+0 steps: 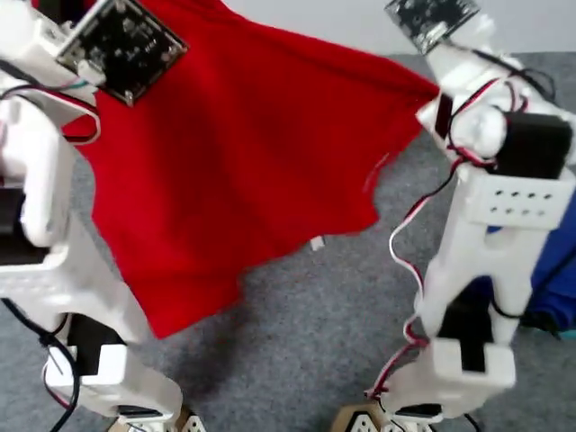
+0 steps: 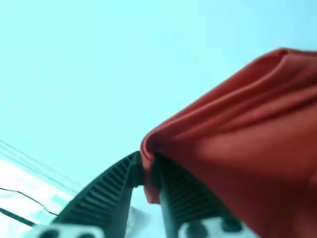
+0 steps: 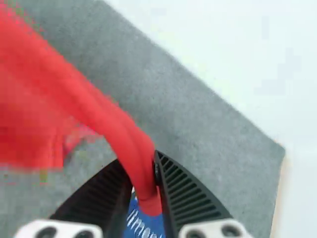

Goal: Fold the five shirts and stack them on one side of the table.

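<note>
The red shirt (image 1: 234, 171) hangs stretched between the two claws. Its held top edge is the long axis, running from one arm across to the other, and the rest droops toward the grey tabletop (image 1: 342, 315). The left claw (image 2: 148, 181) is clamped on a bunched corner, and the right claw (image 3: 146, 191) pinches a rolled edge likewise. Both arms stand raised above the tabletop, so laying the shirt flat likely needs them to lower together.
</note>
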Robot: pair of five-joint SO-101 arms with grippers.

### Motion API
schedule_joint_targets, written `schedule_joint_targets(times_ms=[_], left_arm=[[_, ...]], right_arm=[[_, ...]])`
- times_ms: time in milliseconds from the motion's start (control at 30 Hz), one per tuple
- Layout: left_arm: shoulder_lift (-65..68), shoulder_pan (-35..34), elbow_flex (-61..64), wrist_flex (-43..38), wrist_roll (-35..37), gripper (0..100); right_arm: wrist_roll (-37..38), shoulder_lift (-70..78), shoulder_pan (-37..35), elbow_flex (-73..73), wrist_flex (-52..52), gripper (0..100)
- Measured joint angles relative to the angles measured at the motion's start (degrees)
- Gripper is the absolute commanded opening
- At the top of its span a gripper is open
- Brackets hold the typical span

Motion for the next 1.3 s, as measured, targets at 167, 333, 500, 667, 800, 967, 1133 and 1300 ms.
schedule_joint_targets(times_ms=[167,333,500,667,800,967,1133,1300], left_arm=[[0.0,0.0,-5.71,0.35,-1.14,1],[-0.26,0.0,-14.42,6.86,-3.08,1],[-6.77,-3.43,-14.86,10.11,-3.25,1],[-14.68,-7.21,-14.51,10.29,-3.25,1],[-17.23,-8.44,-15.03,10.29,-3.25,1],[-15.56,-8.62,-11.43,10.81,-3.25,1],[-9.32,-6.24,-1.14,16.62,-3.25,1],[-0.79,-3.43,13.01,17.05,-3.25,1]], right_arm=[[0.53,-9.14,0.0,9.05,0.0,1.3],[0.7,-16.44,0.35,9.93,0.0,1.3],[1.32,-24.26,3.78,10.2,0.0,1.3],[2.81,-33.05,6.15,9.76,0.0,1.3],[4.31,-35.96,6.33,9.85,0.0,1.3],[5.89,-36.31,6.15,19.25,0.0,1.3],[6.24,-35.43,-0.26,37.36,-3.08,1.3],[6.24,-35.08,-3.87,61.36,-19.34,1.3]])
